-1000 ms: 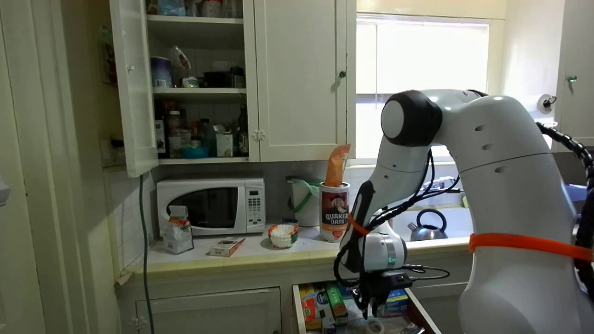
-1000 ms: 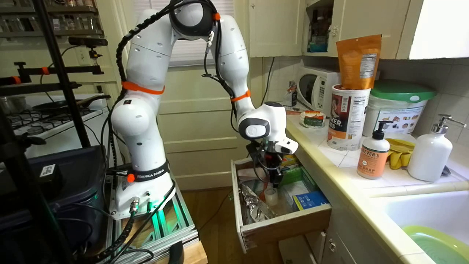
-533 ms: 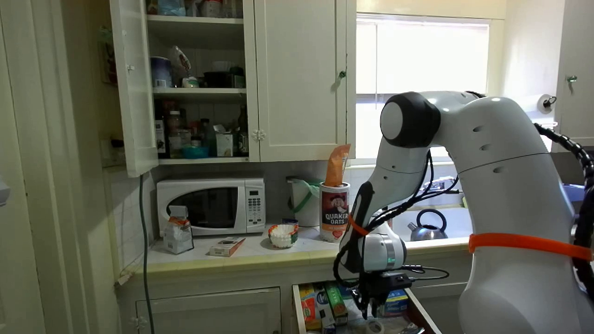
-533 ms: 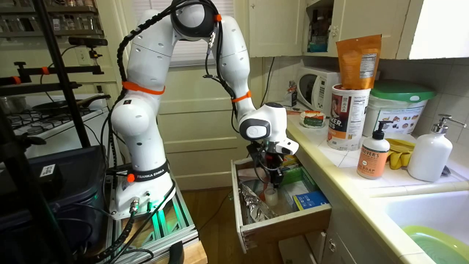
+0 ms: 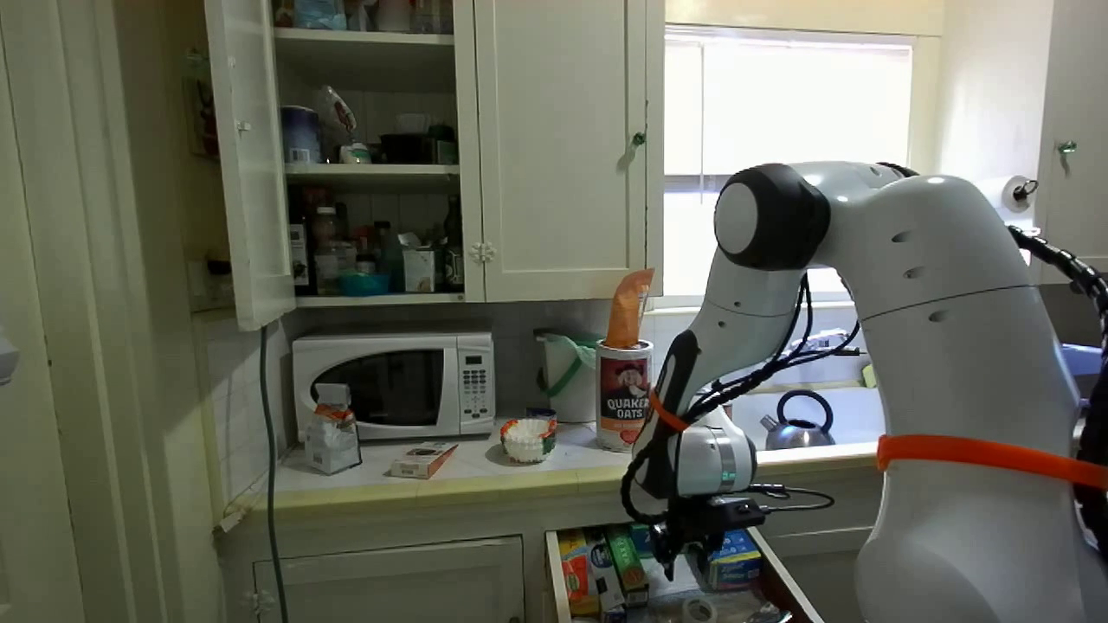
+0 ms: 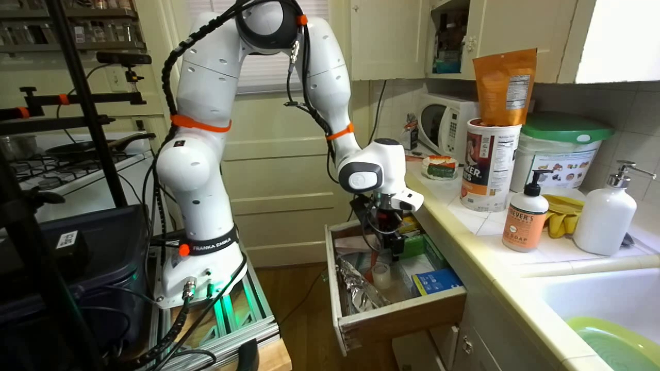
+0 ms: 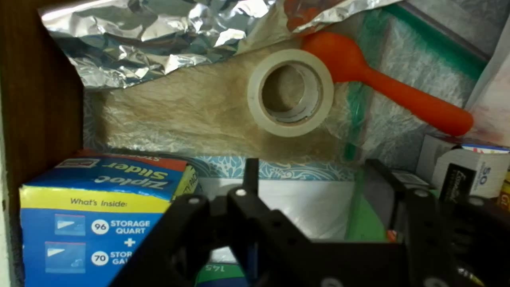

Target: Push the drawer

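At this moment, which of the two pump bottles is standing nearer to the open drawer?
The black-topped, orange-labelled bottle; the plain white bottle, metal-topped, stands farther from the drawer.

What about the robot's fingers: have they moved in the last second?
Yes, upward: in an exterior view the fingers show higher above the tape roll, which lies in the same place in the drawer. Their gap also looks wider.

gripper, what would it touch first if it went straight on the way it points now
Pointing down into the drawer, the gripper would probably meet the crinkled plastic near the roll of tape first, though depth is unclear: it could be the white sheet.
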